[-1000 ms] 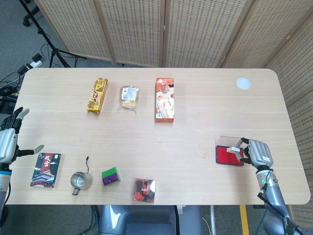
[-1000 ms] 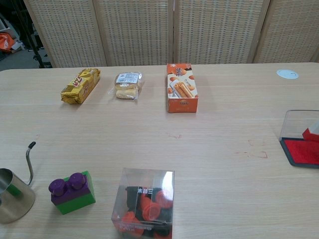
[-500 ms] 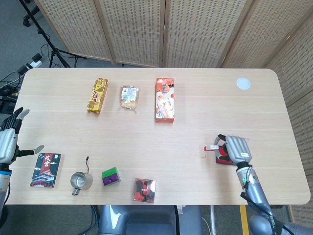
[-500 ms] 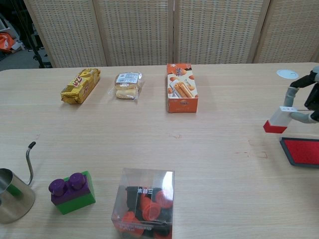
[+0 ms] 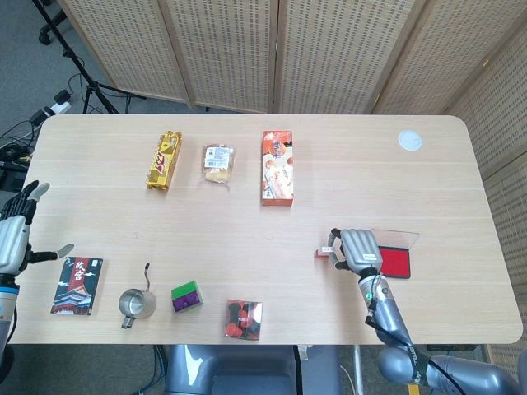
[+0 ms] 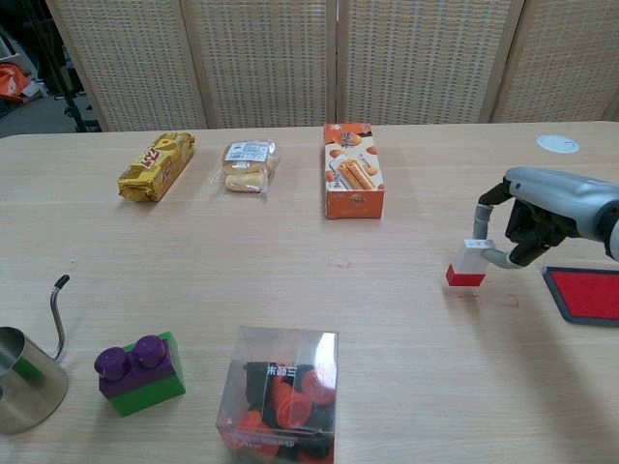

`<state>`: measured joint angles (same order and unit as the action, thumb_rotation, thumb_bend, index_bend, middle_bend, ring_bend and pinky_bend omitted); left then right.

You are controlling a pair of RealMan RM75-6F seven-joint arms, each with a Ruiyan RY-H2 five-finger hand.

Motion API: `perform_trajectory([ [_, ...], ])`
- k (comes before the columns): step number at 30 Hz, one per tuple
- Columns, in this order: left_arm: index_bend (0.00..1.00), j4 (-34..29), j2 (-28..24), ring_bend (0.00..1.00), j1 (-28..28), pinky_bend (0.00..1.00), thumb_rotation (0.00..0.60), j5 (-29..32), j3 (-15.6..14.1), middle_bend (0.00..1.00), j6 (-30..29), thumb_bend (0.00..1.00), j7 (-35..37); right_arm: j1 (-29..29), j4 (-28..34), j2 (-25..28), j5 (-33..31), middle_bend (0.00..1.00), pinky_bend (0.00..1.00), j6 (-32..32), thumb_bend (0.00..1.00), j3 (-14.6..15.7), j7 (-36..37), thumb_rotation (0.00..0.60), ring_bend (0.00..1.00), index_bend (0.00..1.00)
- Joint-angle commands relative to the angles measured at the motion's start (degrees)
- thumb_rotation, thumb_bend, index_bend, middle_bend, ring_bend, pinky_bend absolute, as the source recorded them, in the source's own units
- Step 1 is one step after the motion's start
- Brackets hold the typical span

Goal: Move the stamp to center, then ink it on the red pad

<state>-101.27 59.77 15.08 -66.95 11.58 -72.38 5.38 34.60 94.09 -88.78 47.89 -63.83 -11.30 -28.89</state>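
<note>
Pinching the stamp (image 6: 469,266) at its fingertips, the right hand (image 6: 544,215) sits left of the red pad (image 6: 590,293).

Wicker screens (image 5: 222,49), grey floor (image 5: 25,74), wood table (image 5: 247,197)

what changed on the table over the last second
The right hand, holding the stamp, lifted it off the red pad and carried it toward the table's center, away from the pad and low over the wood. The left hand stayed open at the table's edge. The pad, snacks, pitcher, blocks and book did not move.
</note>
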Motion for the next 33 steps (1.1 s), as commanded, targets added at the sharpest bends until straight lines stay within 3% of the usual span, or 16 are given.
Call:
perform_trajectory([
  [1,0.0,0.04,-0.07,0.0,0.04,0.0,0.6,0.09,0.05,0.0,0.14,0.0,0.16,0.69,-0.43,-0.76,-0.8,0.99,1.0,-0.3,0.65,0.18,-1.43,0.6,1.0,0.59],
  [13,0.0,0.29,-0.01,0.0,0.4,0.0,0.6,0.32,0.05,0.0,0.92,0.0,0.32,1.63,-0.62,-0.27,-3.1,0.99,1.0,1.1,0.53,0.86,-2.97,0.6,1.0,0.59],
  [24,0.0,0.35,0.16,0.0,0.56,0.0,0.6,0.64,0.0,0.0,1.06,0.0,-0.27,2.34,0.08,0.57,-3.74,0.98,1.0,2.38,0.51,1.78,-3.18,0.6,1.0,0.54],
  [33,0.0,0.28,0.15,0.0,0.48,0.0,0.6,0.56,-0.04,0.0,0.83,0.0,-0.35,2.48,0.88,1.32,-3.22,0.98,1.0,2.9,0.44,2.62,-2.67,0.6,1.0,0.5],
])
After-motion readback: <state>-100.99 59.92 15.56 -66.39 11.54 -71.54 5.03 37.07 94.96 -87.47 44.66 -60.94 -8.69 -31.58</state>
